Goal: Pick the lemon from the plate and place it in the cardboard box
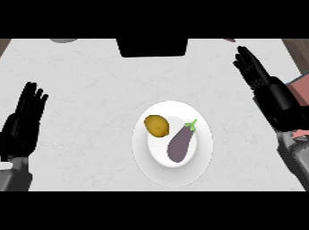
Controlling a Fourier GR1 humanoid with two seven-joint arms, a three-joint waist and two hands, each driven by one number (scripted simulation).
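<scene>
Well left of the plate, the left hand rests with fingers straight, holding nothing. The lemon lies on the plate, beside the eggplant. Well right, the right hand rests likewise, fingers straight.

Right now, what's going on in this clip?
Nothing is being handled. A white plate sits on the counter with a yellow lemon and a purple eggplant side by side on it. The left hand and right hand are both open, fingers straight, well apart from the plate. A dark box sits at the counter's far edge.
</scene>
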